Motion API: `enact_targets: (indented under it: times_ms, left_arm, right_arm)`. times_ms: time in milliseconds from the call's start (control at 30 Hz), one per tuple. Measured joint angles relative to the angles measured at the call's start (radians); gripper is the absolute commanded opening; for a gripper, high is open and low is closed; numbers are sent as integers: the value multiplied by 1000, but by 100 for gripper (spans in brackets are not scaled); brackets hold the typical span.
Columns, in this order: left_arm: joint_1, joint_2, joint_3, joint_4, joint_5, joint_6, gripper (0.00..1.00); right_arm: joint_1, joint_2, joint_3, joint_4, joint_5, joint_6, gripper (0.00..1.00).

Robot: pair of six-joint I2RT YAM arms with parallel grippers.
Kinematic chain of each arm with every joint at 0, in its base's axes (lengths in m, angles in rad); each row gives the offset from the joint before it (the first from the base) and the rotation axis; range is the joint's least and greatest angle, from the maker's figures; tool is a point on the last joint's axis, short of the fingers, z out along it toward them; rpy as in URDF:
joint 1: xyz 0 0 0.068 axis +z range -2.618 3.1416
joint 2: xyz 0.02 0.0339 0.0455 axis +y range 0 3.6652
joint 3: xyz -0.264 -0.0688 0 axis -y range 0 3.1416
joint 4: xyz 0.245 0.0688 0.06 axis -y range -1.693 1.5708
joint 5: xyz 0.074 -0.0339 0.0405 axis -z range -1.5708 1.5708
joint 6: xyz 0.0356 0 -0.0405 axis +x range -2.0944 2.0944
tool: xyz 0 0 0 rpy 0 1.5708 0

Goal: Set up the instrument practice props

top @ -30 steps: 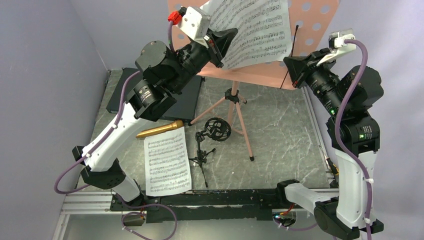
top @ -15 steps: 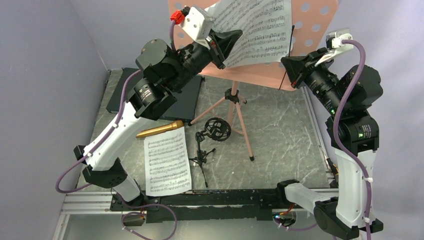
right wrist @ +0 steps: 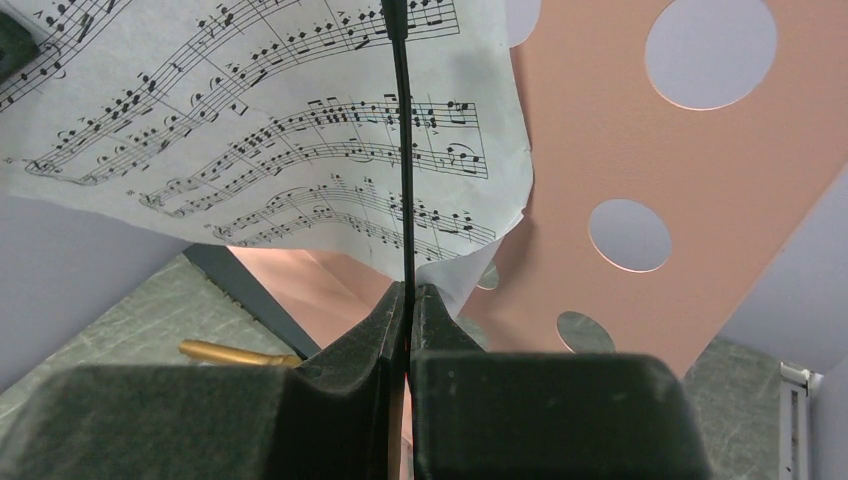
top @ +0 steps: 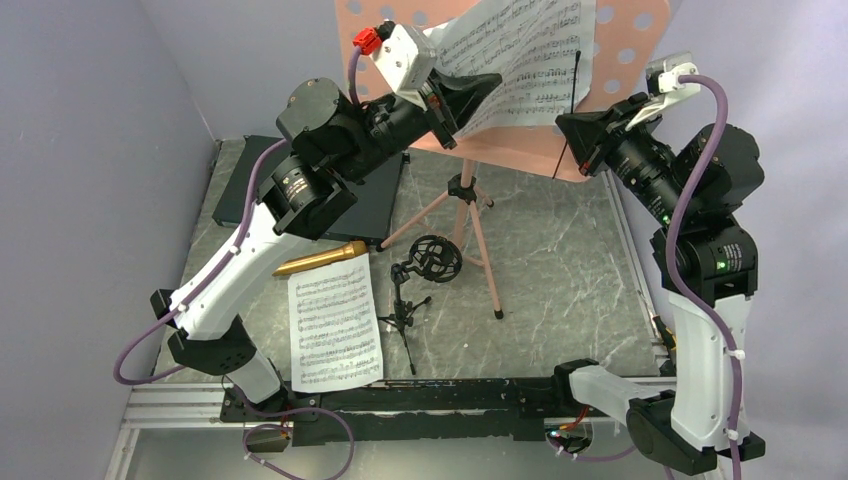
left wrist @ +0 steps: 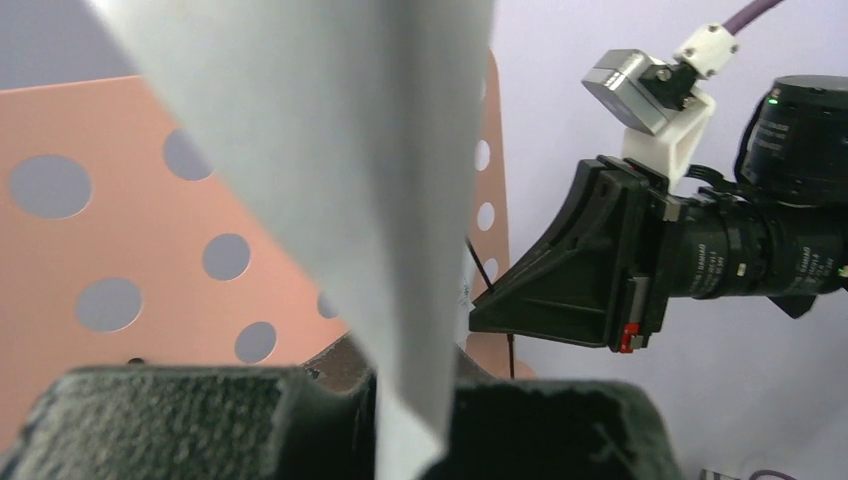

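The pink-copper perforated music stand [top: 622,62] rises on its tripod at the back of the table. My left gripper [top: 482,96] is shut on the lower edge of a white sheet-music page [top: 530,50], holding it in front of the stand's desk; the left wrist view shows the page [left wrist: 330,150] pinched between the pads. My right gripper [top: 570,135] is shut on the stand's thin black wire retainer [right wrist: 403,150], which crosses the page [right wrist: 280,130]. A second page [top: 335,322], the gold microphone [top: 320,258] and the small black mic stand [top: 420,270] lie on the table.
A flat black box [top: 375,200] sits at the back left, partly under my left arm. The tripod's legs [top: 487,270] spread over the middle of the grey marbled table. Walls close in on the left and the back.
My left gripper has carried the page to the right across the stand's desk. My right gripper has shifted slightly left with the wire still gripped.
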Motion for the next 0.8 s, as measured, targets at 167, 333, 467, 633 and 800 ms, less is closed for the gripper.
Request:
enact_targets:
  times_ms: [167,333,467,633,800]
  left_arm:
    - [0,0,-1,4,39,0,3]
    - [0,-19,-50,31,28,0,3]
    - [0,-55,-116,56,-22,1,3]
    - [0,-105,-167,83,-72,3,3]
    - [0,-147,-167,114,-90,9,3]
  right_arm:
    - [0,-3,3,-9,0,2,0]
    - [0,-20,-4,-17,6,14,0]
    - [1,-32,-15,-19,28,28,0]
    - [1,-42,-26,-18,42,45,0]
    - [1,-47,-31,-18,51,55,0]
